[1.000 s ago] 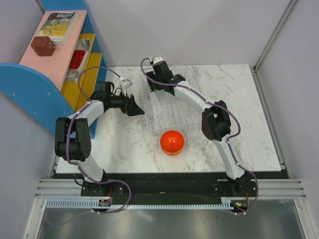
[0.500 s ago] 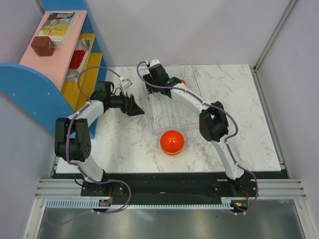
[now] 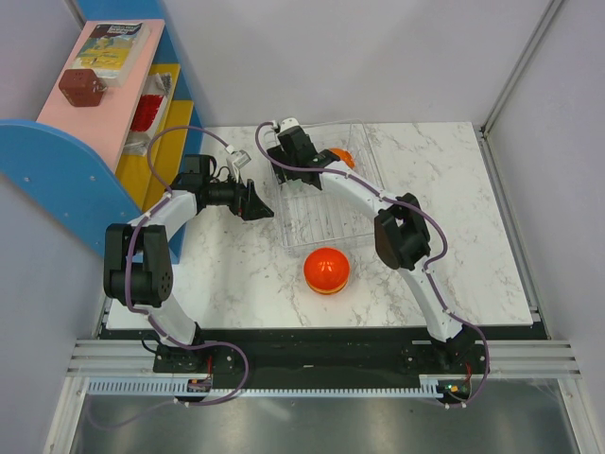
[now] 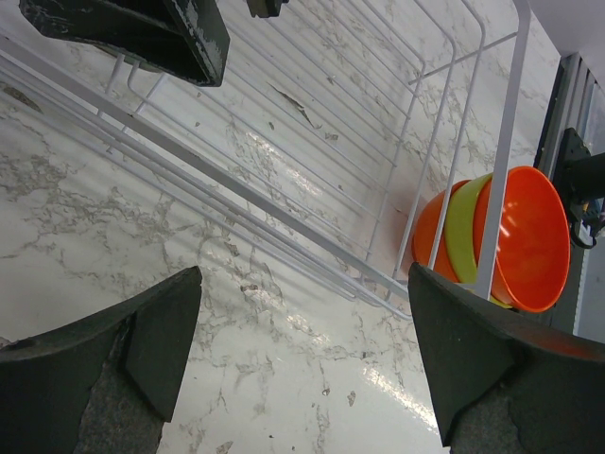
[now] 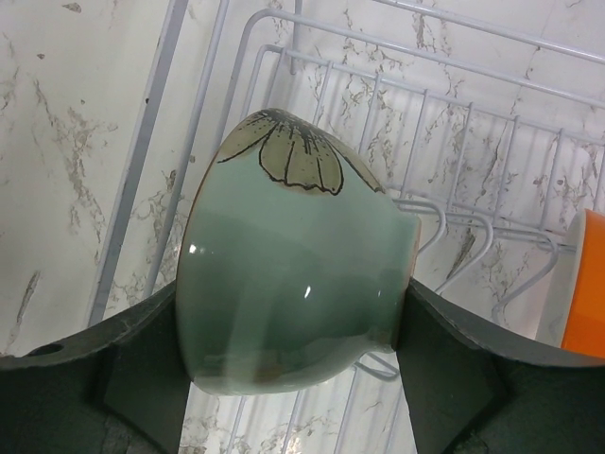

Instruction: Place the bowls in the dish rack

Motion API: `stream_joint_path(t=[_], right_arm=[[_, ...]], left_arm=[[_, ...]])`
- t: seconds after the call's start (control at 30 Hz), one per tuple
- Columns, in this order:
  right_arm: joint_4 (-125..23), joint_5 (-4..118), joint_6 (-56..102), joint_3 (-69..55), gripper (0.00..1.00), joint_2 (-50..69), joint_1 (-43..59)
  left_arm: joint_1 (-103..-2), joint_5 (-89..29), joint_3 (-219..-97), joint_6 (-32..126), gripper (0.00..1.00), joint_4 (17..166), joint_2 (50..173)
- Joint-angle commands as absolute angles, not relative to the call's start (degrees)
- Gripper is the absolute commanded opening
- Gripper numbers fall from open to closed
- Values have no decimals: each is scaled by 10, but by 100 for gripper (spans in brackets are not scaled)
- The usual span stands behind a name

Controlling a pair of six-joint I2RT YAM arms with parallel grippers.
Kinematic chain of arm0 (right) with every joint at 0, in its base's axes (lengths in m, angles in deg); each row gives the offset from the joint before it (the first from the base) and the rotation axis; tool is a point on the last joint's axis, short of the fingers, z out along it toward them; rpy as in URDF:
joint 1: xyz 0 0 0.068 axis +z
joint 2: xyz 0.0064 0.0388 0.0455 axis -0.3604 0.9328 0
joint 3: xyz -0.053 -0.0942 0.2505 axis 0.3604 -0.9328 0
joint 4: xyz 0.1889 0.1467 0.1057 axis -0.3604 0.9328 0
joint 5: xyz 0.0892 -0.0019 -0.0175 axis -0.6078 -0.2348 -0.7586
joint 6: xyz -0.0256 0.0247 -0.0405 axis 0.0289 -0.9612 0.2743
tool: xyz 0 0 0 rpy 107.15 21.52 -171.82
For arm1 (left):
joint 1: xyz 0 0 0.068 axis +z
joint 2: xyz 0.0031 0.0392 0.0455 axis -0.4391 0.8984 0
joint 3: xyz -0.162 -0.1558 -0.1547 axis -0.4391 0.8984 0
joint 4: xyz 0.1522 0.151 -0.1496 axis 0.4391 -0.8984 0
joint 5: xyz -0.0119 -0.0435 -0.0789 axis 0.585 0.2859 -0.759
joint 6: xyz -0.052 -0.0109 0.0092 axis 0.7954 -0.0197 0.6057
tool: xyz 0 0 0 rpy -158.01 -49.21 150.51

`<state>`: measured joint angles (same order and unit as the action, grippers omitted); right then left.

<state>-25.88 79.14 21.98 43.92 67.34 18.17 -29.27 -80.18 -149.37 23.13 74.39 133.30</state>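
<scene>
The wire dish rack (image 3: pixel 326 203) lies on the marble table. My right gripper (image 3: pixel 284 153) is over its far left corner. In the right wrist view that gripper (image 5: pixel 291 317) is shut on a pale green bowl (image 5: pixel 293 274) with a flower pattern, which lies on its side just above the rack wires (image 5: pixel 454 123). An orange bowl (image 3: pixel 342 157) stands on edge in the rack, and its rim (image 5: pixel 584 284) shows at the right. Another orange bowl (image 3: pixel 327 270) with a yellow band sits right way up in front of the rack. My left gripper (image 3: pixel 263 205) hangs open and empty beside the rack's left side (image 4: pixel 284 123).
A blue and yellow shelf unit (image 3: pixel 95 123) with a pink top stands at the far left, holding a brown box (image 3: pixel 81 87) and a packet. Grey walls close in the table on three sides. The right arm's elbow (image 3: pixel 405 236) hangs beside the rack's near right corner.
My right gripper has moved only a little with the green bowl, uncovering more of the orange bowl in the rack. The left arm has stayed still.
</scene>
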Motion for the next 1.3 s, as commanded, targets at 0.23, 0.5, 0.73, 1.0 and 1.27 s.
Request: stream_joint_path(t=[0.23,0.5,0.73,1.0,1.27], right_arm=[[-189,653,162,410,41,733,190],[-183,681,175,410,84,707,190],[-178,726,196,409,98,686,191],[-170,798,211,427,98,659,191],[-170,852,231,437,98,626,193]], left_arm=[[-289,-812,-1498,233,96,751,1309],[-289,-811,-1502,232,96,747,1309],[-289,-811,-1506,231,96,744,1311],[-289,-809,-1512,223,96,732,1310],[-289,-807,-1524,217,96,717,1308]])
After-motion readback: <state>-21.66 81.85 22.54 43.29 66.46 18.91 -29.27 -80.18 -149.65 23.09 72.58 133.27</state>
